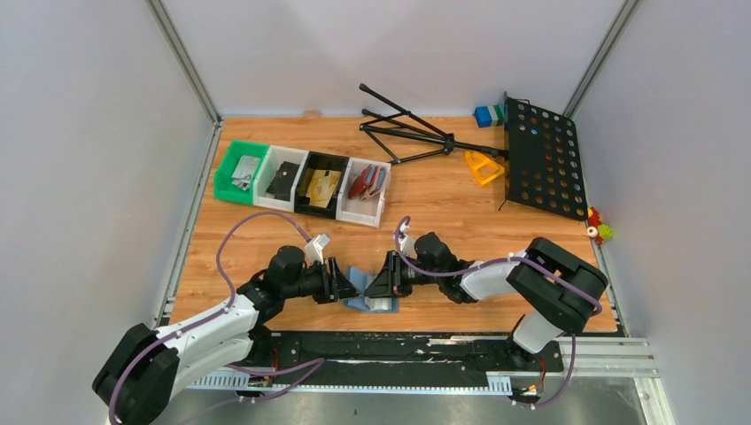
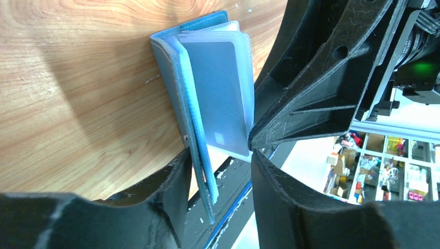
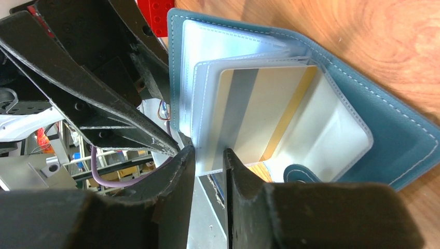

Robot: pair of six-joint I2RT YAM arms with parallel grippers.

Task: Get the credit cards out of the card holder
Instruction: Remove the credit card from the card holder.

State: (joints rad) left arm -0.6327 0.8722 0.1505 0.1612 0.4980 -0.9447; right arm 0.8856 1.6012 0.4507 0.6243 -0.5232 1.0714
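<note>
The card holder (image 1: 367, 294) lies open at the bench's (image 1: 460, 208) near edge, midway along. The right pincer (image 3: 209, 155) is narrow about a clear sleeve (image 3: 205, 93) holding a striped card (image 3: 249, 114); grip unconfirmed. The left pincer (image 2: 219, 154) stands wide, straddling the cover.

Risk: the sleeve comes away with the card, dragging the holder.

Count: one holder; one card per wrist view, possibly the same.

Overhead; wrists seemingly facing card holder (image 3: 394, 129)
</note>
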